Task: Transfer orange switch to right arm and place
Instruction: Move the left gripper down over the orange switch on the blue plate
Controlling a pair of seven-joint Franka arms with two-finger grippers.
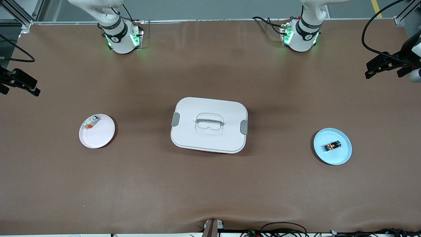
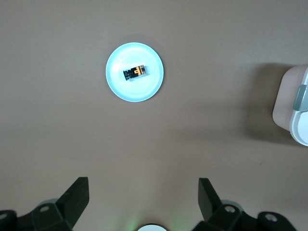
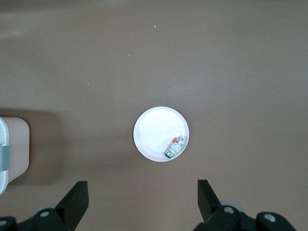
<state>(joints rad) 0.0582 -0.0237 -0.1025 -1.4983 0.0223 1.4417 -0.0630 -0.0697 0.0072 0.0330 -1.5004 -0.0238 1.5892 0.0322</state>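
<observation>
Front view: nothing of the task is done yet. The orange switch [image 1: 332, 145] lies on the light blue plate [image 1: 342, 158] at lower right; the left gripper [image 1: 383, 67] at the right edge and the right gripper [image 1: 19, 84] at the left edge both hang high and spread.

Left wrist view: fingers [image 2: 77, 195] wide apart, empty, the switch [image 2: 135, 73] at upper centre.

Right wrist view: fingers [image 3: 77, 197] apart over the white plate [image 3: 151, 132] holding a white-and-grey part [image 3: 175, 146]. Pickup, handover and placing all remain.

I work in a robotics lab: my two arm bases [image 1: 120, 38] glow green, bolted at twelve o'clock on a wide table [image 1: 210, 184] under a brown mat. Aluminium framing [image 1: 19, 13] stands at eleven o'clock, and loose cables [image 1: 283, 228] trail at six o'clock.
</observation>
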